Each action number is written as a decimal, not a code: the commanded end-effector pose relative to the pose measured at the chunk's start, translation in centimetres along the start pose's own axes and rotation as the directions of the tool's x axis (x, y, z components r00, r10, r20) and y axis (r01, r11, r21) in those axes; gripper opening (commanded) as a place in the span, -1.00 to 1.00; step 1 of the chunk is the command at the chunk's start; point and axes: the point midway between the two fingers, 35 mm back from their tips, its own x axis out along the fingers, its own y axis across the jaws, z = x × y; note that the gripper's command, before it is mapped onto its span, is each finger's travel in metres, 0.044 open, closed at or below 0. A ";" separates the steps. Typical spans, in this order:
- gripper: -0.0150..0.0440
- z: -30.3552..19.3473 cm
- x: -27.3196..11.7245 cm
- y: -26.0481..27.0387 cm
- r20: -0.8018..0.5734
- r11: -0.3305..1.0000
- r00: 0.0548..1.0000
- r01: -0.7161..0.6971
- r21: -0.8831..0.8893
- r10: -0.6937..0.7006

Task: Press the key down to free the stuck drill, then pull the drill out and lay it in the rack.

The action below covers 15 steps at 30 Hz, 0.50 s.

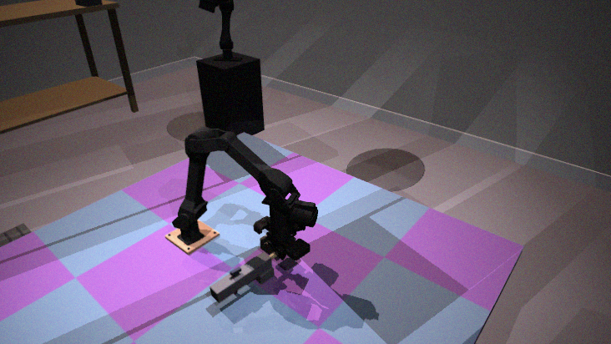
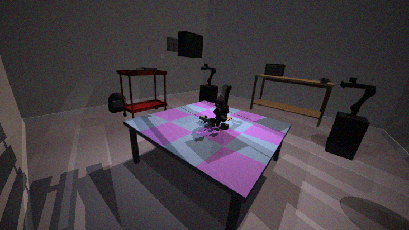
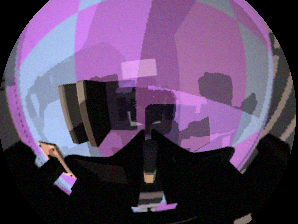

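A long grey holder point(image 1: 243, 278) point(image 2: 209, 121) lies level just above the table, below and left of my gripper in the top view. A small dark tab point(image 1: 235, 272), apparently the key, stands on its top. The drill, a slim piece with a brass-coloured part point(image 1: 272, 255) point(image 3: 149, 177), sits at the holder's far end in line with it. My gripper point(image 1: 280, 256) point(image 3: 148, 132) is shut on the drill; its dark fingers hide most of it. The dark rack point(image 2: 224, 125) with tan edges point(image 3: 63, 114) stands beside the gripper, at left in the wrist view.
The chequered table point(image 1: 466, 239) point(image 2: 237, 171) carries the arm's tan base plate point(image 1: 173, 236) point(image 3: 56, 156). Moving shadows cross the table. A red cart point(image 2: 144, 106), a wooden bench point(image 2: 294, 80) and two other arms on black pedestals point(image 2: 347, 135) point(image 1: 230, 98) stand away from it.
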 end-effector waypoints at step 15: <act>-0.14 1.5 -0.1 0.0 0.001 1.000 1.000 0.000 0.000 0.000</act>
